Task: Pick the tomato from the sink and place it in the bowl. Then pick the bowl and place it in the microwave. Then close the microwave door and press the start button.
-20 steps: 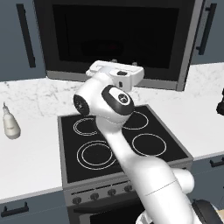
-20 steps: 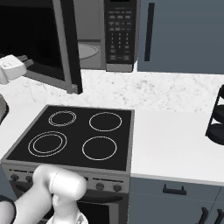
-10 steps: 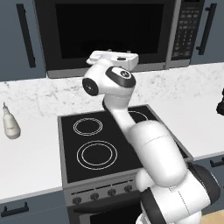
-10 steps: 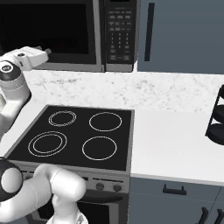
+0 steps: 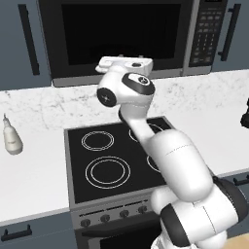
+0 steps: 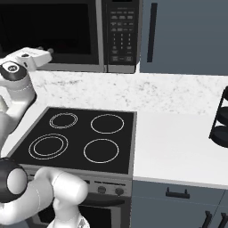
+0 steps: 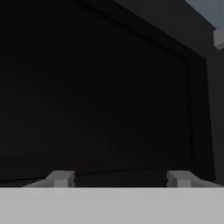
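- since a second ago the microwave door (image 5: 119, 36) has swung from standing open to lying flush across the front of the microwave (image 6: 71, 33), and the arm has followed it in toward the glass.
- the gripper (image 7: 118, 177) faces the dark window from very near; its two fingertips (image 7: 61, 178) stand well apart, spread, with nothing between them.
- the tomato and the bowl can't be made out through the black glass, so i judge only that they should be inside; the pictures don't confirm it.
- the button panel (image 6: 121, 31) sits at the right edge of the microwave, well to the right of where the hand (image 5: 125, 64) is now, over the back edge of the stovetop (image 5: 121, 155).
- risk: the door may look shut without being latched; if the hand pulls away and it rebounds, start would do nothing.
- risk: the keys are small and packed close, so a spread finger could land on a neighbour of the start key, or on two at once. bringing the fingers together first would give one clear tip.
- risk: sliding right while so near the glass could scrape the door frame; backing off a little first looks safer.
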You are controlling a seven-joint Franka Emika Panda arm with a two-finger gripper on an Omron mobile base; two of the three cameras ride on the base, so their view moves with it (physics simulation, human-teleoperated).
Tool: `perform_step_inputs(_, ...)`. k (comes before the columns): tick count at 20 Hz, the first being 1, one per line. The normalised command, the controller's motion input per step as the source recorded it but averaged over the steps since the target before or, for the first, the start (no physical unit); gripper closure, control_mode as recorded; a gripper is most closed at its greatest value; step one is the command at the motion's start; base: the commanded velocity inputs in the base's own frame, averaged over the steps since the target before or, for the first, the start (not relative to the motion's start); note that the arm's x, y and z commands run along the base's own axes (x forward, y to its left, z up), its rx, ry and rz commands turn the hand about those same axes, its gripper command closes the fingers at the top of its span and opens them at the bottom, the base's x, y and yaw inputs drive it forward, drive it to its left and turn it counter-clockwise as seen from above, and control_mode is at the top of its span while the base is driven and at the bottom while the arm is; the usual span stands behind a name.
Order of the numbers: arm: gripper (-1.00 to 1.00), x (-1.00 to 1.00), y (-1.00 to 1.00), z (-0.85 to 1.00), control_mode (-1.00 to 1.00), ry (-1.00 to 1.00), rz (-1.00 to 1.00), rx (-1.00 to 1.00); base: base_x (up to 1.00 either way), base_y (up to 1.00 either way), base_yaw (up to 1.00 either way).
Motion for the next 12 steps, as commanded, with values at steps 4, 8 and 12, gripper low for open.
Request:
perform_step_inputs(4,-1.00,-1.00,-0.39,0.19,-1.00,-0.04,0.00,0.03,0.00,0.00,0.00)
perform_step_inputs(8,-1.00,-1.00,-0.46,0.38,-1.00,-0.08,0.00,0.13,0.00,0.00,0.00)
perform_step_inputs(12,-1.00,-1.00,-0.50,0.39,-1.00,-0.05,-0.10,0.30,0.00,0.00,0.00)
